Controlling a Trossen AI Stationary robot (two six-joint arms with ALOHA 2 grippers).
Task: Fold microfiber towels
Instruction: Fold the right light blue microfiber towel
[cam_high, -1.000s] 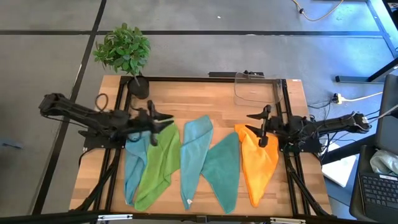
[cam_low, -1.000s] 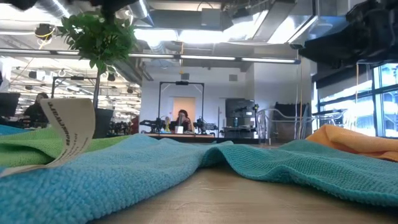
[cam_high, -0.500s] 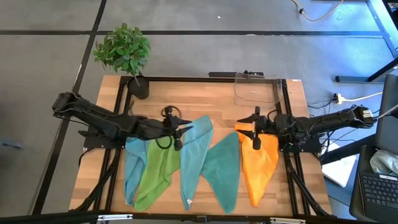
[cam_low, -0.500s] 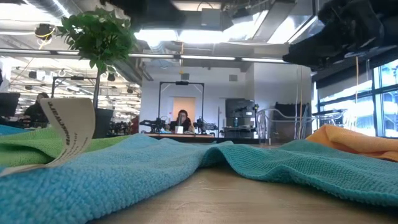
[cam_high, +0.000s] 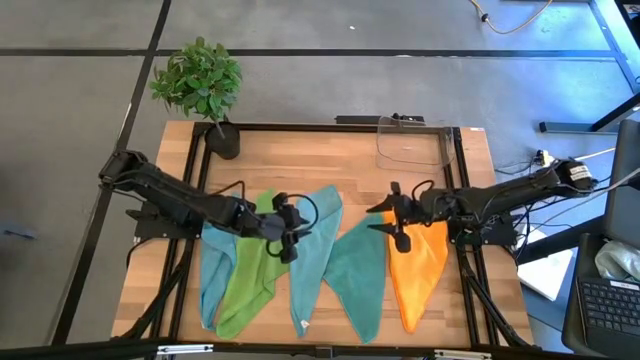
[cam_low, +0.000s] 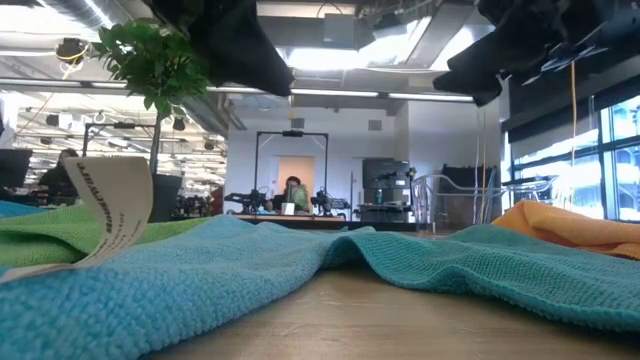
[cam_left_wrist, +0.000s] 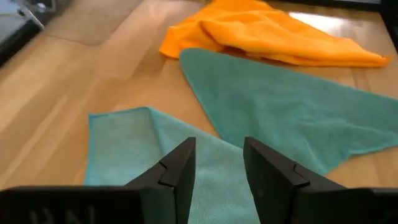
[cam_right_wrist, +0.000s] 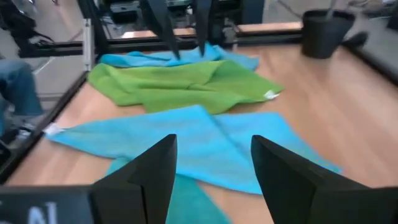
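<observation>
High view, read left to right, with all places taken from the teal towel at the middle of the worktop. Five towels lay in a row: an outer light blue towel farthest left, the lime green towel overlapping it, a second light blue towel touching the teal towel's left edge, and the orange towel touching its right edge. None showed a finished fold. The left claw hung over the seam between the green and second light blue towels, left of the teal towel; its fingers stood apart and held nothing. The right claw hung at the teal towel's upper right corner, beside the orange towel, fingers spread wide and empty. A potted plant and a clear bin stood beyond the row.

Risk, as judged: because neighbouring towels overlapped, a descending claw could pinch 2 layers at once and drag the adjacent towel, spoiling the fold. An uneven lift by the 2 arms could skew the cloth.
</observation>
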